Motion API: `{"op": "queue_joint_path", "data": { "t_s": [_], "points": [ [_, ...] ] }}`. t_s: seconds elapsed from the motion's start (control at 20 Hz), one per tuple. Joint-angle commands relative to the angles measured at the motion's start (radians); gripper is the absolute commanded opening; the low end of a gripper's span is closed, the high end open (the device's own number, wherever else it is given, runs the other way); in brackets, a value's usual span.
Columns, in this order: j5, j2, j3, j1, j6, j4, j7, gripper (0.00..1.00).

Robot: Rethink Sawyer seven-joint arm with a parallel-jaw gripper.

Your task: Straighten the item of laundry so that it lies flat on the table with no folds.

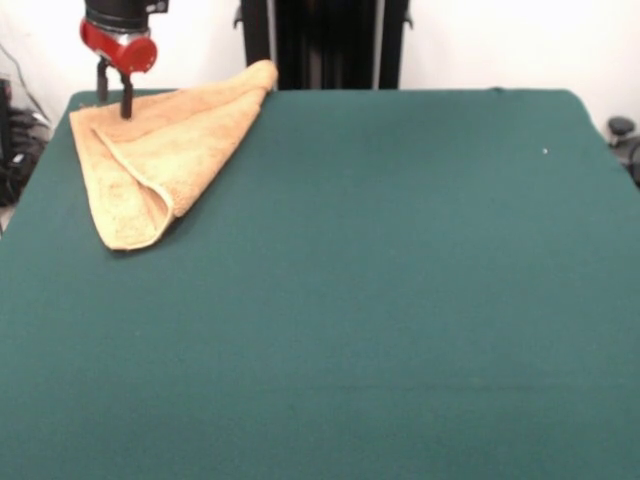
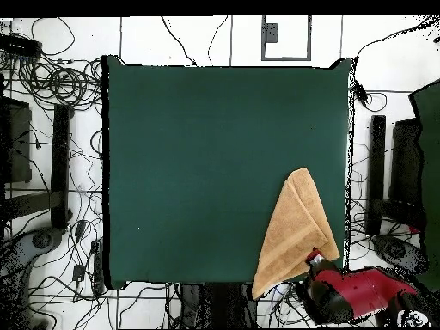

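The orange-tan towel [image 1: 160, 160] lies at the table's far left corner in the front view. It is folded over diagonally into a triangle, with one tip [image 1: 262, 72] at the table's far edge. In the overhead view the towel [image 2: 290, 232] sits near the bottom right of the green table [image 2: 198, 155]. My gripper [image 1: 114, 106] hangs from the red wrist directly over the towel's far left corner. It is open, with one fingertip [image 1: 127, 110] down at the cloth. In the overhead view the gripper [image 2: 314, 256] is at the towel's lower right edge.
The green table [image 1: 400, 300] stretches wide to the right and front of the towel. The robot's black pedestal [image 1: 330, 40] stands behind the far edge. In the overhead view, cables [image 2: 60, 86] and dark equipment [image 2: 404, 172] lie around the table.
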Motion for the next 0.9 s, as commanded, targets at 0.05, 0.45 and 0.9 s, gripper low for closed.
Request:
{"op": "queue_joint_path", "data": {
  "t_s": [0.05, 0.45, 0.9],
  "points": [
    [0.022, -0.004, 0.087, -0.002, 0.0, -0.037, -0.139, 1.0],
    [-0.007, 0.024, 0.061, 0.027, -0.094, -0.058, -0.05, 1.0],
    [0.024, 0.037, 0.096, -0.009, -0.111, -0.036, -0.053, 1.0]
  ]
}}
